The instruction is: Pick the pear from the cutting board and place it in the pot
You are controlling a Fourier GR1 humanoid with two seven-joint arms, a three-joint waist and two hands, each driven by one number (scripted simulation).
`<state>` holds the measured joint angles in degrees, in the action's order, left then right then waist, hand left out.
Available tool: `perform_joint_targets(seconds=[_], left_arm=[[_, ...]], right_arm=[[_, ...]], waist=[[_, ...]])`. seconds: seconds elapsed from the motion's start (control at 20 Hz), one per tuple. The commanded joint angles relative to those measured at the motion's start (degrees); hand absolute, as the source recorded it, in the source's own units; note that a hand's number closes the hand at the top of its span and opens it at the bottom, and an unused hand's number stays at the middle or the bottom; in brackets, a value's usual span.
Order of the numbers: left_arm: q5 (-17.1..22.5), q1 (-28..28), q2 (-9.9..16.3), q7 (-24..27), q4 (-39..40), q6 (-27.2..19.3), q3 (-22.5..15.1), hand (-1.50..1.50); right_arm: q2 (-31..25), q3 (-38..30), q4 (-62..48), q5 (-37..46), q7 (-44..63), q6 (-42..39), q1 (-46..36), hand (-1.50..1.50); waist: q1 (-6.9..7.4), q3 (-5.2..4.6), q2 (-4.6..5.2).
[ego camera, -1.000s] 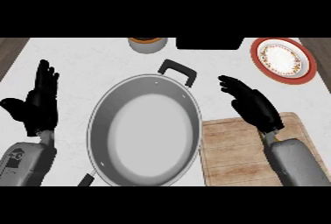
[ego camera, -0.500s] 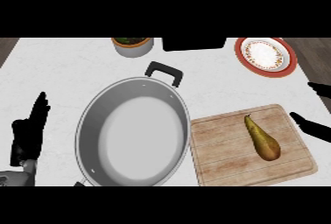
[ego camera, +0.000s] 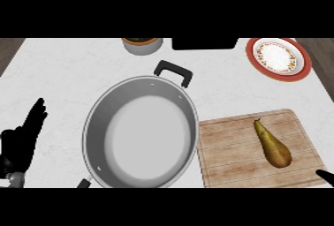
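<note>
Probably light, smooth and rollable, the pear [ego camera: 272, 144] at lower right wants grasping round its fat belly; left hand [ego camera: 20, 141] rests open, the right one's state I cannot tell.

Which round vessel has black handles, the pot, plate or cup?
The pot, the big grey one beside the cutting board. The red-rimmed plate and the cup show none.

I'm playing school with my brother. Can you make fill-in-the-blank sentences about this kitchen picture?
1. The pear lies on the ____.
2. The pot holds ____.
3. The plate has a ____ rim.
4. The left hand is ____, fingers straight.

Missing words: cutting board; nothing; red; open.
</note>
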<state>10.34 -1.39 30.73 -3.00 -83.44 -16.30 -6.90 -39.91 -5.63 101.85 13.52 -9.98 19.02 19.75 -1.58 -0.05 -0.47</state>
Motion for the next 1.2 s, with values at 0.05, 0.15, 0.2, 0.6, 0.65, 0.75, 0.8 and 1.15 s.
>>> perform_joint_targets(seconds=[0.05, 0.15, 0.2, 0.6, 0.65, 0.75, 0.8, 1.15], left_arm=[[-1.8, -0.1, -1.5, 1.3, 1.1, 0.1, -0.6, 0.00], [-0.5, -2.1, 0.7, -2.0, -5.4, 1.1, 0.0, 0.00], [-1.3, -1.9, -0.8, 2.0, -0.8, 1.3, 0.4, 0.00], [-0.6, 0.4, -0.4, -0.9, -2.0, 3.2, 0.1, 0.00], [-2.0, 1.5, -1.0, -0.9, -1.6, 2.2, -0.5, 0.00], [-2.4, 0.4, -1.9, -0.8, -2.6, 1.9, -0.9, 0.00], [-2.3, 2.4, -0.9, -3.2, -3.0, 2.6, -0.2, 0.00], [-3.6, -2.4, -3.5, -0.1, -3.4, 4.3, 1.2, 0.00]], right_arm=[[-6.0, 0.3, 12.1, 3.8, 16.9, -6.9, 2.1, -1.50], [-6.8, 4.0, 12.9, 6.8, 23.0, -9.5, -1.2, -1.50], [-8.5, 2.7, 11.9, 4.6, 24.1, -13.0, -2.5, -1.50], [-13.1, 15.9, 13.1, 6.6, 47.5, -30.6, -11.2, -1.50], [-12.7, 16.3, 11.1, 5.1, 48.2, -32.8, -13.8, -1.50], [-12.6, 17.0, 11.7, 1.8, 54.3, -38.2, -18.8, -1.50], [-10.4, 18.9, 8.4, 2.5, 53.5, -38.7, -21.5, -1.50], [-0.1, 22.9, 0.7, 5.5, 58.6, -44.1, -30.0, -1.50]], waist=[[1.08, -0.12, 0.41], [2.40, -0.05, 0.40], [2.04, -0.07, 0.53], [4.10, -0.12, 0.91], [3.60, -0.06, 0.89], [3.68, -0.07, 0.81], [3.35, 0.01, 0.79], [2.40, 0.05, 0.53]])
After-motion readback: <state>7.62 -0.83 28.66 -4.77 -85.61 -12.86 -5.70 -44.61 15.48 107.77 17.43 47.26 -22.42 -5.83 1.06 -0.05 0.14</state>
